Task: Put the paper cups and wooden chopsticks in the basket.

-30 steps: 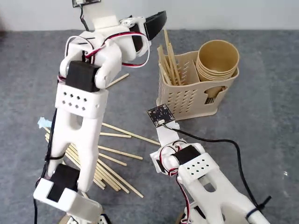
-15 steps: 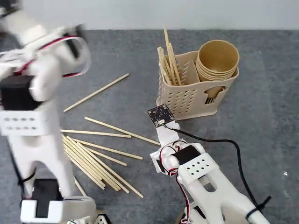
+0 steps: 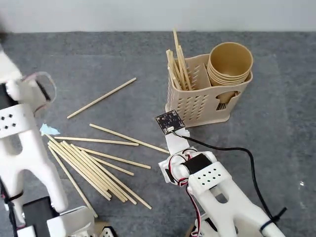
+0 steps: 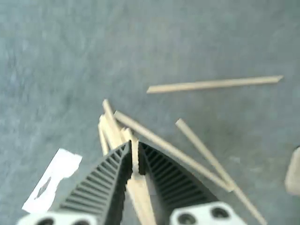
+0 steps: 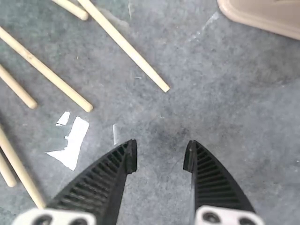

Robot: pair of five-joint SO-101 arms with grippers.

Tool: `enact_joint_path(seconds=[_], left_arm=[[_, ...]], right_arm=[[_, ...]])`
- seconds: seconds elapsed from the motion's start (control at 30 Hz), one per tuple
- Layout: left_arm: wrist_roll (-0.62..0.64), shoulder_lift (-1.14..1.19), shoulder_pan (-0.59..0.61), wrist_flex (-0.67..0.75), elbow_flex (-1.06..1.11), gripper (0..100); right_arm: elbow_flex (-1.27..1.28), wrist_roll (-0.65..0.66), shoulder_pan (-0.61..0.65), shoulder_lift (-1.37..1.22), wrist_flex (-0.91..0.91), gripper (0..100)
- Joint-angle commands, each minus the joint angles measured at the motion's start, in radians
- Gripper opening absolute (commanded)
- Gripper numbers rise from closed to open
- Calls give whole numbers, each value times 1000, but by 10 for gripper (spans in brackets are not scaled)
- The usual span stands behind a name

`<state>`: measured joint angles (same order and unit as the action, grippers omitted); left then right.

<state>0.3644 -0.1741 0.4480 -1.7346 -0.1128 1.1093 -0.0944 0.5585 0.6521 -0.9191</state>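
A: Where are the cups?
B: The paper cups (image 3: 230, 61) are stacked in the right compartment of the basket (image 3: 197, 106). It stands upright on the grey table (image 3: 256, 128), far side, right of centre.

A: And the sticks?
B: A few upright chopsticks (image 3: 177, 61) are in the basket's left compartment, tips above the rim. The rest aren't in. The loose chopsticks (image 3: 91, 170) lie fanned out near-left, several overlapping. One lone chopstick (image 3: 101, 98) lies diagonal, farther back, btwn that pile & the basket, touching neither.

A: Left gripper?
B: The left arm (image 3: 22, 143) is at the left edge. Its wrist cam puts the left gripper (image 4: 133, 146) over the pile's ends, w/ pale wood in line w/ its tip. It's together; can't tell if it's clamped on a stick. A tape scrap (image 3: 49, 130) lies just beside the pile, on its left.

A: Right one?
B: The right arm (image 3: 212, 185) is near, approx. centre. The right gripper (image 5: 160, 154) is spread apart w/ nothing in it, over bare table just near-left of the basket, w/ stick ends beyond it.
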Motion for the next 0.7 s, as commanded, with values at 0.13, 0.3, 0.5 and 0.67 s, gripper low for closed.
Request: enact_joint_path(seconds=[0.13,0.3,0.5,0.67], left_arm=[[-124,-55,44,12,275,24],[-133,-55,44,186,486,116],[-130,-57,44,413,716,275],[-133,-55,44,516,820,275]], right_arm=[[-8,9,-7,22,-7,182],[-8,9,-7,22,-7,182],[-8,9,-7,22,-7,182],[-8,9,-7,22,-7,182]])
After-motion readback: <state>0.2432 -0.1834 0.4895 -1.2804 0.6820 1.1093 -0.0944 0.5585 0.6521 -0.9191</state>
